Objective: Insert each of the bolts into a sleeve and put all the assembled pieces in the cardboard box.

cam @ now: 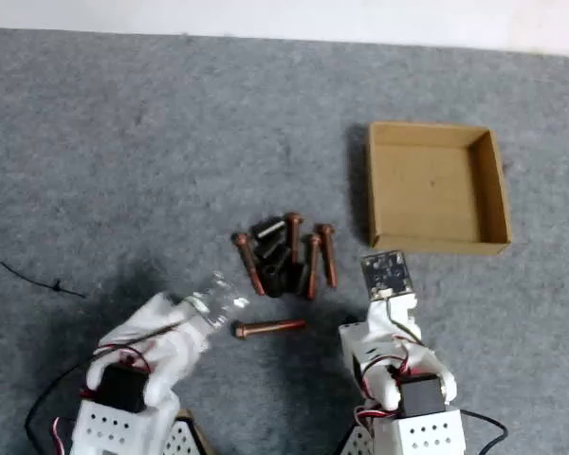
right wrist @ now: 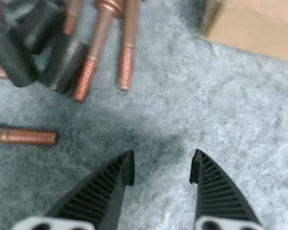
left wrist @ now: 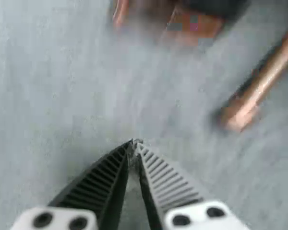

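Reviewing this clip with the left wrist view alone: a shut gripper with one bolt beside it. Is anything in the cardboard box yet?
Observer: No. In the high view the cardboard box holds no bolts or sleeves.
Operator: Where are the other bolts?
Observer: Four bolts lie in a pile with the black sleeves, farther from the arms than your lone bolt.
Operator: And the right arm?
Observer: The right gripper is open over bare mat near the pile, holding nothing.
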Motion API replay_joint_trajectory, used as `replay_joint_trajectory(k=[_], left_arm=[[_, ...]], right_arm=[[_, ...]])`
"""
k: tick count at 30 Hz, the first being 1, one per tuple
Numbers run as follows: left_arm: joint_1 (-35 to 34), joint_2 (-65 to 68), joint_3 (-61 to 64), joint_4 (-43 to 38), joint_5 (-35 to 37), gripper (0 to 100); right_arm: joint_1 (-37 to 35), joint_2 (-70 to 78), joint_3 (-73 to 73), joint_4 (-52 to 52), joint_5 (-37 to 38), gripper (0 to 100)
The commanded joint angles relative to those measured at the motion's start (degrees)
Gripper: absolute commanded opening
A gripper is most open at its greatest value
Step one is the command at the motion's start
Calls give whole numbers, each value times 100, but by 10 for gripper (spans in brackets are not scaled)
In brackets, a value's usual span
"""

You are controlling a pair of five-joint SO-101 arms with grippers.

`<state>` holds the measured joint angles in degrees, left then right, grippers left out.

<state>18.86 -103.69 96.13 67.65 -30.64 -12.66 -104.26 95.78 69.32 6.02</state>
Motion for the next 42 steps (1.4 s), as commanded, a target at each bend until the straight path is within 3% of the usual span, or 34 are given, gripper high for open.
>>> replay_joint_trajectory(k=[1, 42], left_arm=[[84, 4, 110, -105, -18, 24], [13, -40, 110, -123, -26, 21]], right_arm=[[-31, -66, 655, -171, 35, 187], [57, -75, 655, -180, 35, 187]])
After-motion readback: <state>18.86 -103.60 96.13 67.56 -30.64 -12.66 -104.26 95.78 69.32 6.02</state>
